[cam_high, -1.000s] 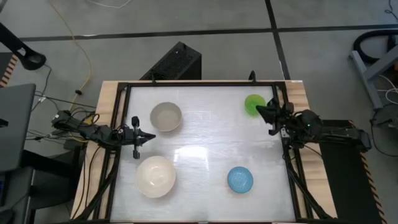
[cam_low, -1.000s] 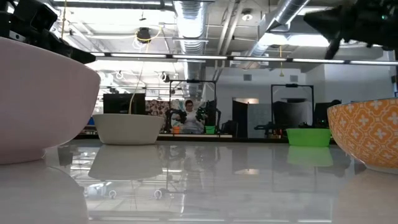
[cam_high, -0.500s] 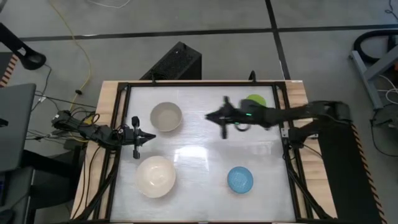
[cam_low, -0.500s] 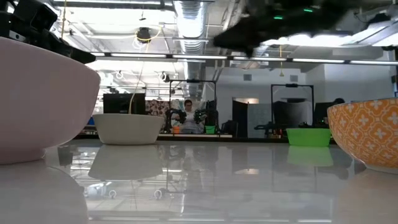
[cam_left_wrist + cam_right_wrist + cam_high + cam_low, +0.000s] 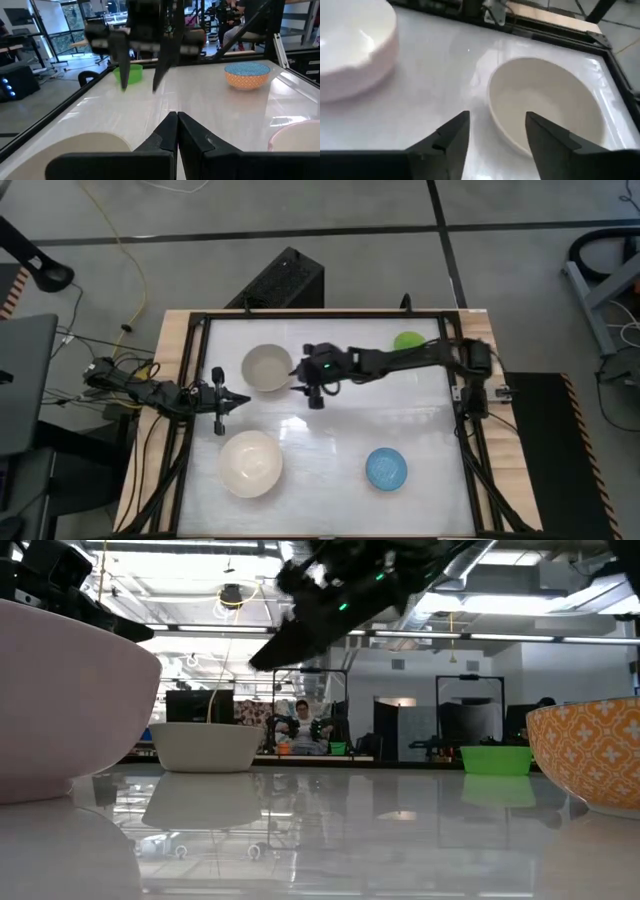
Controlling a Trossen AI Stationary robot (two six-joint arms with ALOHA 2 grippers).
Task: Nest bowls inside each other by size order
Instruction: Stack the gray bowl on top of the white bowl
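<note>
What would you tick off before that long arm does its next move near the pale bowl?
1. Right gripper open: ok, its fingers stand apart in its wrist view.
2. Right gripper lined up with the beige-grey bowl: ok, it hangs beside the rim and the bowl lies just ahead between the fingers.
3. Beige-grey bowl empty and upright: ok.
4. Left gripper out of the way: ok, it waits shut at the table's left edge, apart from both pale bowls.
5. Cream-white bowl free to receive: ok, nothing inside it.
6. Light blue bowl and green bowl clear of the path: ok, both sit apart on the right side.
</note>
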